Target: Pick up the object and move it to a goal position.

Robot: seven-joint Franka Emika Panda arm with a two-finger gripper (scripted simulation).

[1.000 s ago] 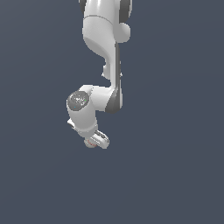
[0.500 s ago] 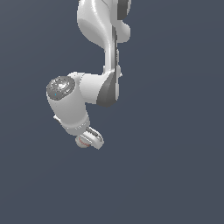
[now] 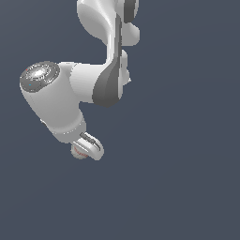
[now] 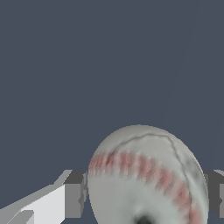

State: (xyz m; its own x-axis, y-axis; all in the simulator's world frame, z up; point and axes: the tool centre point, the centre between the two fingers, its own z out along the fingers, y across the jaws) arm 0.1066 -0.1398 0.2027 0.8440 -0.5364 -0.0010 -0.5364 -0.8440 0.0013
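A: Any brand or writing on the ball [image 4: 146,177]?

B: None I can read. The wrist view shows an off-white skin with a band of blurred red stitching and a thin dark seam line, nothing lettered. The arm [image 3: 70,96] shows no legible markings either.

A: Where does the ball sit?

B: Between the fingers [image 4: 73,197], a grey pad against each side. In the exterior view it peeks out at the gripper [image 3: 87,149], below the wrist, towards the exterior view's left.

A: So the gripper is pinching it?

B: Yes, pressed onto the ball from both sides, against a plain dark slate background.
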